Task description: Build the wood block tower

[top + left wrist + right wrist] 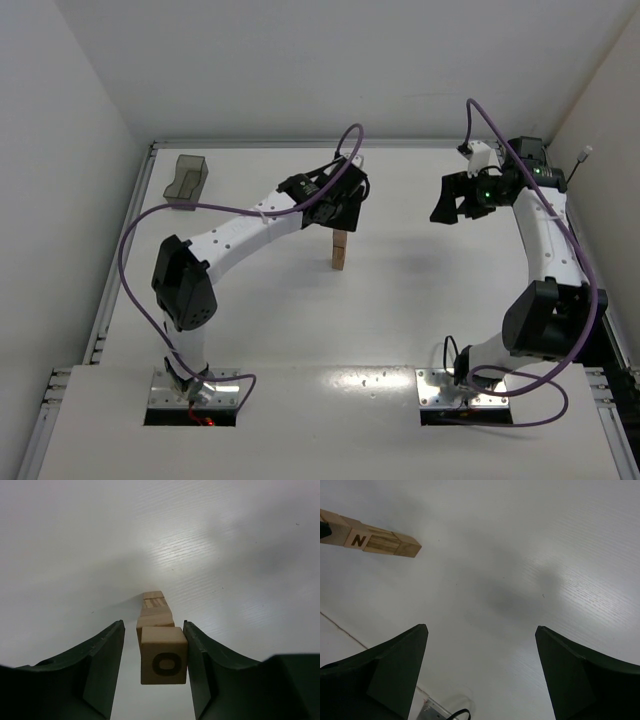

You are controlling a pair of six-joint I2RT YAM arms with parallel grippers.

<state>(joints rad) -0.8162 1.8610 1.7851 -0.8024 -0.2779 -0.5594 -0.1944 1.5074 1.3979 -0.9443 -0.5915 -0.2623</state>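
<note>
Tan wooden blocks form a narrow upright tower [340,250] under the left gripper [153,635], whose jaws flank its ring-marked top block [164,655], one seemingly touching, the other just apart. Right gripper [481,630] gapes wide, empty, tower to its left.

Bright, even light — soft shadows, mild glare on the table [200,555] (wrist views).

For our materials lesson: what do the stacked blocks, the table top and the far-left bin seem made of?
Stacked blocks: pale, bare-looking wood, grain lines visible, dark letters stamped or burnt in.
Table top: white, smooth, faintly ribbed with a soft sheen; probably plastic or laminate.
Bin: translucent dark grey, likely plastic.
</note>
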